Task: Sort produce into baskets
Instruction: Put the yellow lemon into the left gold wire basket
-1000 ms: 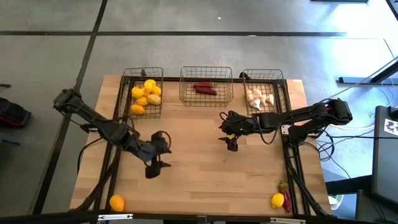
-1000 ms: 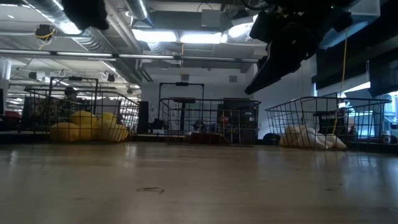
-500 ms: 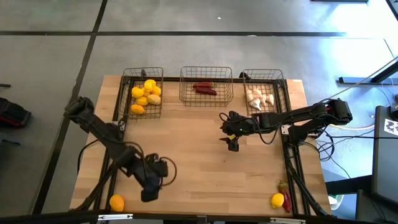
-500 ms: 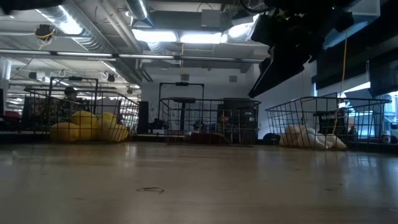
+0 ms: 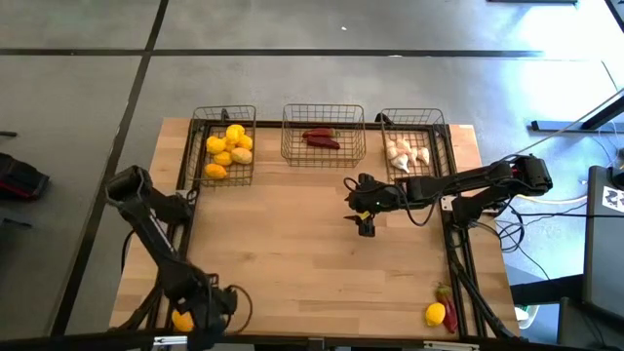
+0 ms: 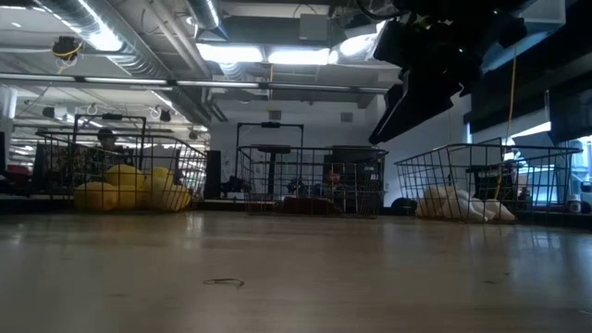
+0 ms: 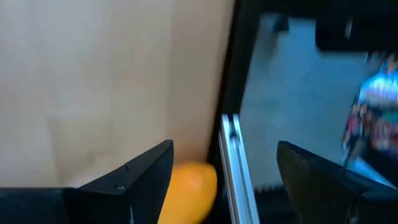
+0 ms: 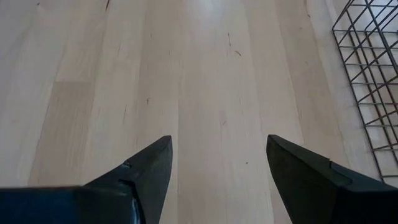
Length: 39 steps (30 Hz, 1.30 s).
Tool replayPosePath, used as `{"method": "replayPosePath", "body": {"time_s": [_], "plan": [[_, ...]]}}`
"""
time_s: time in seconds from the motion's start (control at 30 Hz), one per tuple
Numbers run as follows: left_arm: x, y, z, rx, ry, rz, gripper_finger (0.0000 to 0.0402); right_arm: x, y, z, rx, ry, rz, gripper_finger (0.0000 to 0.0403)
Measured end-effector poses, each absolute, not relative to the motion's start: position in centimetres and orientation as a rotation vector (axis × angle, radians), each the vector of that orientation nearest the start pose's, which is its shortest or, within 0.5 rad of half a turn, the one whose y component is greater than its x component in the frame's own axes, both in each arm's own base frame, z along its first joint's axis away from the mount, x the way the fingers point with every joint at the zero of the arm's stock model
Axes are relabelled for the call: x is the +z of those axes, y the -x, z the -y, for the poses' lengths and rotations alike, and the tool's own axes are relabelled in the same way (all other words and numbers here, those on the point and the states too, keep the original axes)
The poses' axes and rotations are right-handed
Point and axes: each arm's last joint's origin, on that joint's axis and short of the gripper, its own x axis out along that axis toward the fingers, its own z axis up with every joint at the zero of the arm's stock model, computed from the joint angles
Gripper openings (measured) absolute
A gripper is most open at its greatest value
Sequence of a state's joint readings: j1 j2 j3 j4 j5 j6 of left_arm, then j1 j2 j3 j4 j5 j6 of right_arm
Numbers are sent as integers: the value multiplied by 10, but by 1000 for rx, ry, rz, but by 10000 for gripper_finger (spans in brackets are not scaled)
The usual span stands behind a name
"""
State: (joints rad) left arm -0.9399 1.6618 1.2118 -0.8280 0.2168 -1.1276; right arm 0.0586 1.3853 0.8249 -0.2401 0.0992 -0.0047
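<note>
The left gripper (image 5: 200, 317) is held over the table's near left corner with its fingers spread and nothing between them; the lemon (image 5: 182, 319) there is seen just beside it, toward the table's left edge; in the left wrist view the lemon (image 7: 186, 191) sits partly under one finger, off the centre of the gap, close to the table's edge rail (image 7: 233, 168); its long axis cannot be told, as it looks nearly round; a small sideways shift is judged needed before closing; the right gripper (image 5: 364, 225) waits spread and empty over mid-table; another lemon (image 5: 435, 314) and a chili (image 5: 447, 308) lie at the near right corner; the lemon basket (image 5: 201, 146) stands at the far left
</note>
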Motion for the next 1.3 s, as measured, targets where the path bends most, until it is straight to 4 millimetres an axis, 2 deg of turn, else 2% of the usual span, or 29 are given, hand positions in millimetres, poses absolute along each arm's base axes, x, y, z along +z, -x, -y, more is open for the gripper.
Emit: {"method": "replayPosePath", "body": {"time_s": [0.1,0.27,0.4,0.63,0.73,1.0,1.3], "plan": [[217,-172,270,-215,383,-1663,278,214,-278,-13,-39,69,-798,256],[210,-155,280,-260,286,-1699,278,214,-278,-13,-39,69,-798,256],[200,-145,283,-236,191,-1749,278,214,-278,-13,-39,69,-799,256],[189,-134,291,-313,58,-1764,278,214,-277,-13,-39,69,-801,256],[185,-127,288,-276,-14,-1808,278,214,-278,-13,-39,69,-800,256],[172,-126,294,-380,-47,-1774,278,214,-278,-13,-40,67,-799,256],[169,-126,294,-350,-20,-1765,278,214,-278,-13,-41,63,-796,256]]}}
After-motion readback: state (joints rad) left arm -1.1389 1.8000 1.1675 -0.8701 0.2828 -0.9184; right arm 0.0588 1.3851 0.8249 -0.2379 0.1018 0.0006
